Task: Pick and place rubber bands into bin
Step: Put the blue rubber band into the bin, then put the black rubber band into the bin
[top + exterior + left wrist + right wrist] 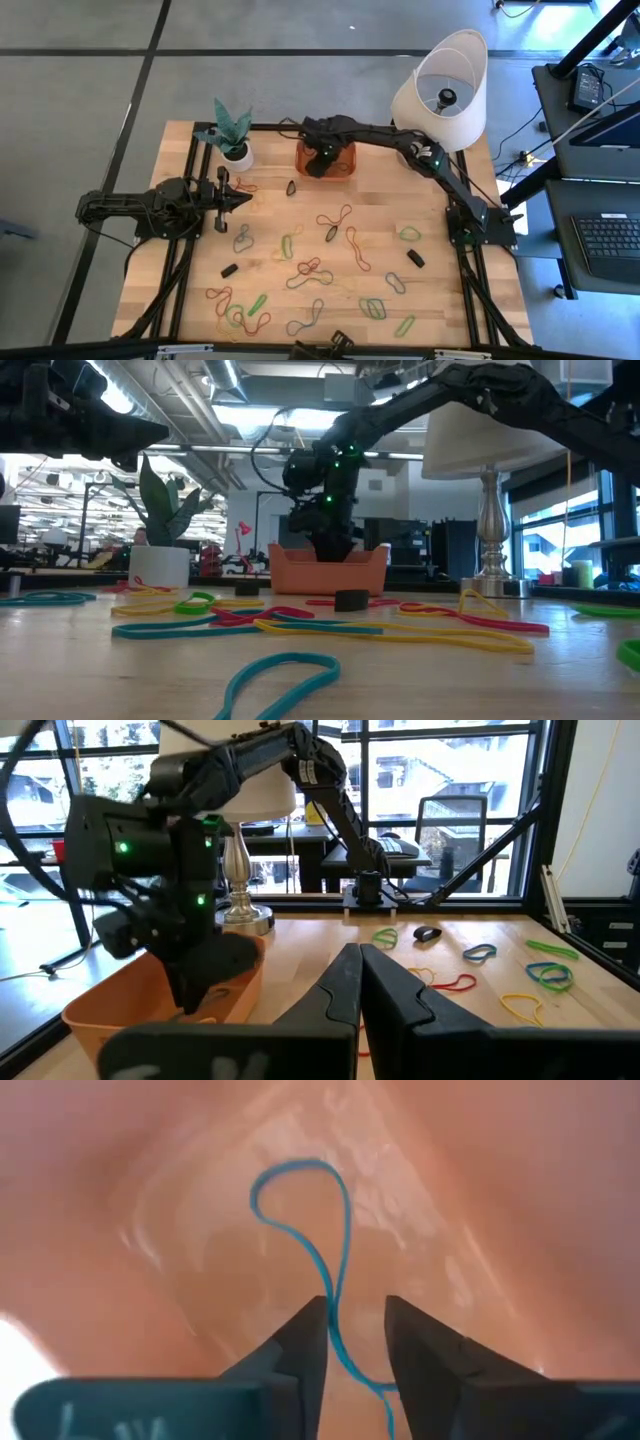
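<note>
Right gripper [355, 1330] reaches across into your orange bin [347, 166], pointing down, fingers parted around one thin blue rubber band [335, 1220] lying on the glossy plastic floor. Your left gripper [243, 199] waits pinched shut by the plant pot [238, 156]. Dozens of floppy rubber bands [335, 222] scatter over the wooden table [440, 300].

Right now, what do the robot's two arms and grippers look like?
Both arms are dark, jointed and thick-linked. The right arm shows small green lights near its wrist. The left gripper and right gripper each have two black wedge-shaped fingers tapering to blunt tips.
</note>
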Action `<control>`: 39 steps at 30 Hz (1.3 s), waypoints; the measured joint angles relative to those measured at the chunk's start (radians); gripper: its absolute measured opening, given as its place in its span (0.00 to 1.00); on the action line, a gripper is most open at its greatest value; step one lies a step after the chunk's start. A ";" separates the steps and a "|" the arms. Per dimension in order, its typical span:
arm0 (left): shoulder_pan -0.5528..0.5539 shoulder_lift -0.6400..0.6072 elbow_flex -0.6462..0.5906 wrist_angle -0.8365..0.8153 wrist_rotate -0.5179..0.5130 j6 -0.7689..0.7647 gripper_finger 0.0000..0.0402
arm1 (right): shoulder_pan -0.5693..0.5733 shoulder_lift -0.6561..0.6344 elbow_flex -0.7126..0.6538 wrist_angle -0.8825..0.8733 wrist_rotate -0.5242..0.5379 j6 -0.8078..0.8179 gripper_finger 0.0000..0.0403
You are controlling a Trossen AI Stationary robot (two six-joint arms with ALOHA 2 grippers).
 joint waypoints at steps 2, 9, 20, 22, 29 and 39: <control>0.000 0.000 0.000 0.000 0.000 0.000 0.00 | 0.000 0.000 0.048 -0.038 0.000 0.025 0.27; 0.000 0.000 0.000 0.000 0.000 0.000 0.00 | 0.001 -0.003 0.187 -0.106 0.034 0.100 0.25; 0.000 0.000 0.000 0.000 0.000 0.000 0.00 | 0.013 -0.003 0.095 -0.117 0.035 0.229 0.24; 0.000 0.000 0.000 0.000 0.000 0.000 0.00 | 0.021 -0.002 0.094 -0.121 0.035 0.238 0.24; 0.000 0.000 0.000 -0.002 0.000 0.000 0.00 | 0.056 -0.039 0.158 -0.158 0.036 0.244 0.21; 0.000 0.000 0.000 0.002 0.000 0.000 0.00 | 0.179 -0.183 0.160 -0.249 0.102 0.266 0.02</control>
